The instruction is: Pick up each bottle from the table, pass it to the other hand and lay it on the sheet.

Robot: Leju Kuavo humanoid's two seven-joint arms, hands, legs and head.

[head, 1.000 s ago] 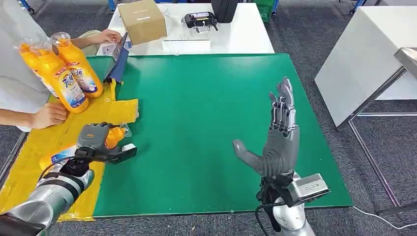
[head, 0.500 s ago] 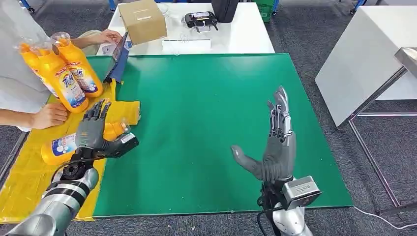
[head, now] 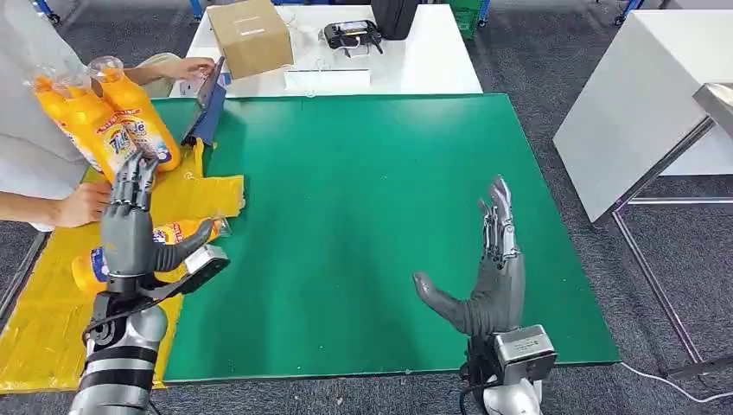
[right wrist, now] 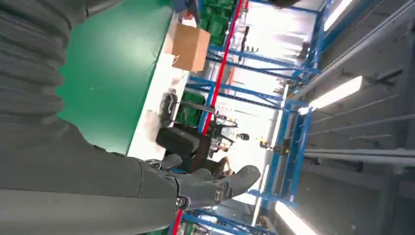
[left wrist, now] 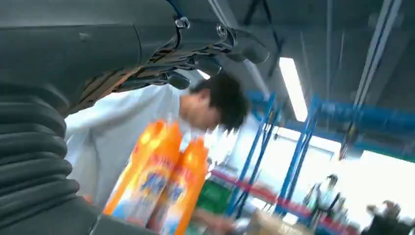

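Left hand is raised upright, fingers spread wide, nothing held. Just behind it a bottle is seen lying on the yellow sheet. Right hand is likewise upright and spread, nothing held, over the green table. Beyond the left hand, three more bottles stand beside a person.

Even bright head view — wrist views blurred, ceiling lamps glaring.
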